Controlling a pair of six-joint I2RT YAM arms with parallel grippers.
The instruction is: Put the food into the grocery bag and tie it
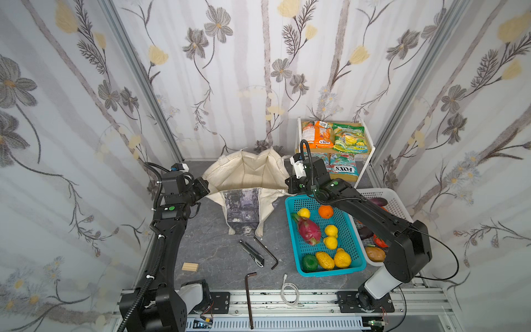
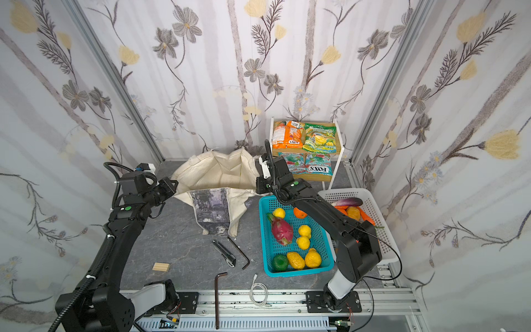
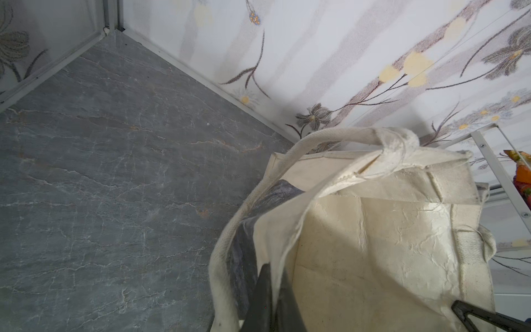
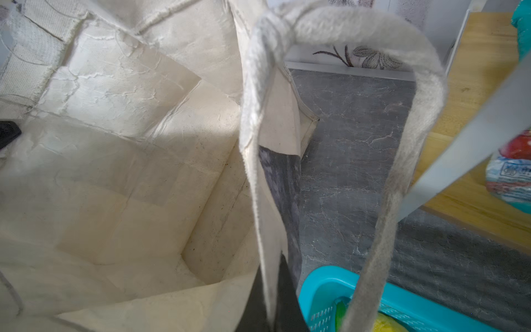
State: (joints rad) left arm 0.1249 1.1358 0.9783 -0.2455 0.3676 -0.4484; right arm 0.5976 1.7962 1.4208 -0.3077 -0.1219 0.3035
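Now the left gripper (image 3: 274,287) is pinched tight on one top edge of the grocery bag (image 3: 373,244), with cloth squeezed between its fingers. The right gripper (image 4: 271,301) is pinched tight on the opposite top edge too. Between the two sets of fingers the bag's mouth gapes wide. Just beside the right fingers is the turquoise basket (image 4: 324,280) rim, holding the food (image 1: 309,230). Beyond the left fingers lies bare table (image 3: 115,172).

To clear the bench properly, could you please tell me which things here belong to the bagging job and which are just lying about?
Job: grocery bag, dragon fruit, lemons, eggplant, snack packets.
Lying about: hex keys, utility knife, wooden block, white cable.
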